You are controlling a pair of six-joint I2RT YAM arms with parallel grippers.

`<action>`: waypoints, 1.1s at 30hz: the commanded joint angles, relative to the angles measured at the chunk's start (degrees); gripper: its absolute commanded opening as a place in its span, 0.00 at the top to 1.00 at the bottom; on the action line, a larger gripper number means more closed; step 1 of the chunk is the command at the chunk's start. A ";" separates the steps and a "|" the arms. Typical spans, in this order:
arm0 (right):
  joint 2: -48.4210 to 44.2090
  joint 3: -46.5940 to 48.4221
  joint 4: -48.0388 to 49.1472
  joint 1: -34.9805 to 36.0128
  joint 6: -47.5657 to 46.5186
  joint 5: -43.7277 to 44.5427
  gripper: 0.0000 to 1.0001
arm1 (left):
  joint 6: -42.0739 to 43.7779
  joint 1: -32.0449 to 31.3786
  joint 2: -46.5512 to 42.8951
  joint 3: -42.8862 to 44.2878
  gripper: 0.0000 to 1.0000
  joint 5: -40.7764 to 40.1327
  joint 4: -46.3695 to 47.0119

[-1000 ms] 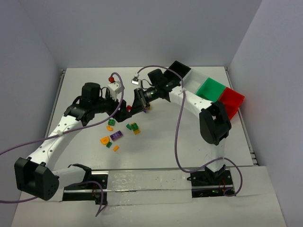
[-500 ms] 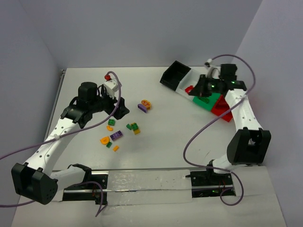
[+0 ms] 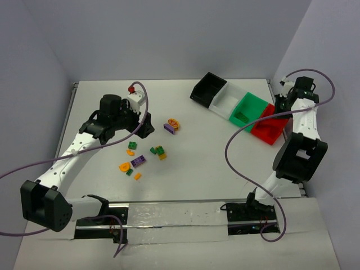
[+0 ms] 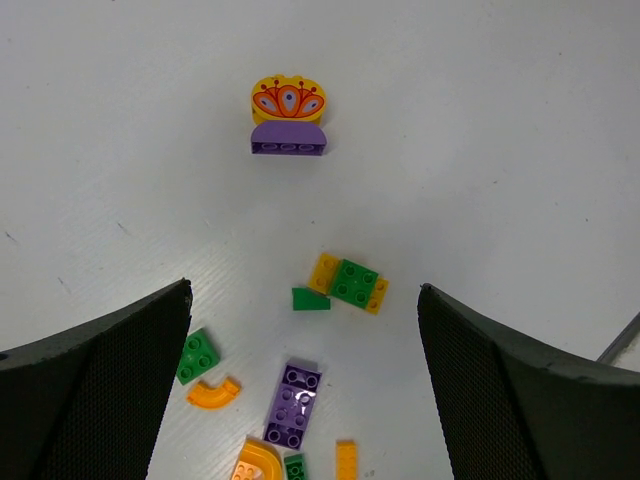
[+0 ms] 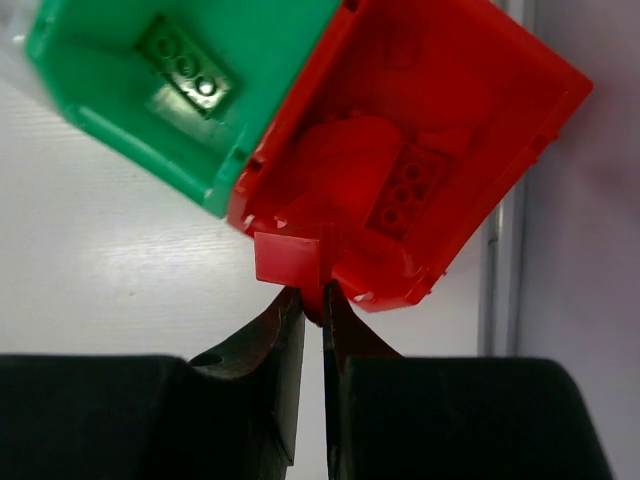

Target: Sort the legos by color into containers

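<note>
Desk (image 3: pixel 197 169) carries everything. The red bin (image 5: pixel 470 70) lies directly ahead of the right hand (image 5: pixel 311 300), with the green bin (image 5: pixel 270 50) ahead and to its left. The right hand pinches a small red piece (image 5: pixel 288 258), jaws nearly together. The piece sits above the red bin, over the inside. The left hand (image 4: pixel 303 290) gapes wide and empty. Loose bricks (image 4: pixel 350 283) lie scattered beneath and ahead of it, so it is the nearer hand for these.
</note>
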 commanded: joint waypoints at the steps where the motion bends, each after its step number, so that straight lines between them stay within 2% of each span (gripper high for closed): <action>1: 4.28 3.98 1.52 -0.53 -2.42 5.93 0.99 | -0.32 -0.41 -0.12 2.39 0.01 -1.45 1.07; 6: 7.30 4.16 2.58 -0.53 -3.31 7.31 0.81 | 0.72 -0.49 -0.65 1.32 0.01 -2.84 1.15; 11: 8.21 4.72 2.88 -0.53 -3.13 7.57 0.42 | 3.63 -0.49 0.66 1.17 0.01 -1.14 -1.01; 14: 8.37 5.31 2.49 -0.42 -3.16 7.47 0.28 | 4.89 -1.05 1.16 0.25 0.01 -0.97 -1.22; 21: 3.78 6.22 -1.22 0.96 -1.91 -1.69 0.19 | 6.41 -5.50 4.92 -1.89 0.09 -0.90 -1.46; 23: 1.04 5.49 -2.08 2.69 -0.94 -7.02 0.10 | 6.68 -7.42 7.41 -1.51 0.11 -1.57 -1.08; 27: -3.46 3.59 -2.97 5.93 1.33 -16.05 0.01 | 7.67 -9.77 13.00 0.64 0.14 -2.94 -1.73; 33: -7.24 0.61 -1.88 9.19 3.59 -18.67 0.00 | 9.11 -11.97 17.53 1.49 0.20 -4.62 -2.29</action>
